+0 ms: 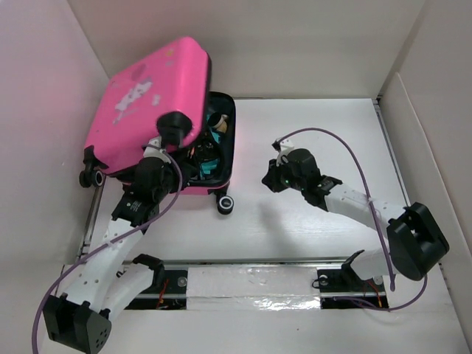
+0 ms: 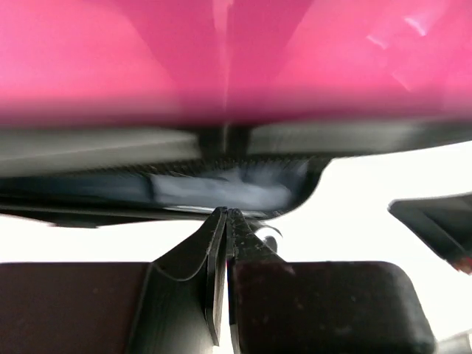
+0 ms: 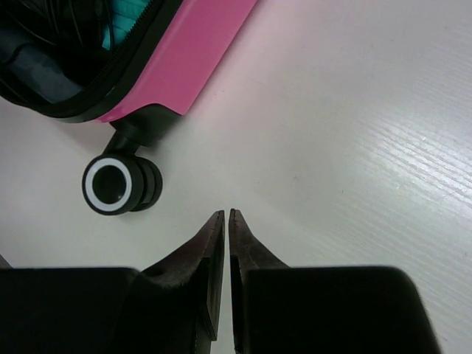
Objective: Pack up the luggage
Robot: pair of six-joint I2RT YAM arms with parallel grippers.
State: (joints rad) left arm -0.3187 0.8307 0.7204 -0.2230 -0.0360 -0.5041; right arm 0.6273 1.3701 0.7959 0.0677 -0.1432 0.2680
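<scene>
The hot-pink luggage (image 1: pixel 147 96) lies at the back left, its lid tilted up over the lower half (image 1: pixel 221 136). Dark lining and teal and pale items show inside. My left gripper (image 1: pixel 177 134) is shut at the lid's near edge, level with the gap. In the left wrist view its tips (image 2: pixel 227 214) sit just under the black zipper band, the pink lid (image 2: pixel 236 59) above them, nothing between the fingers. My right gripper (image 1: pixel 268 181) hovers over bare table right of the luggage. Its jaws (image 3: pixel 226 214) stand a thin slit apart, holding nothing. The pink shell (image 3: pixel 192 59) lies ahead.
A black wheel with a white ring (image 3: pixel 118 184) sticks out of the luggage's near corner (image 1: pixel 226 204), just left of the right gripper. More wheels (image 1: pixel 92 177) sit at the left wall. White walls box the table in. A metal rail (image 1: pixel 251 262) runs along the near edge.
</scene>
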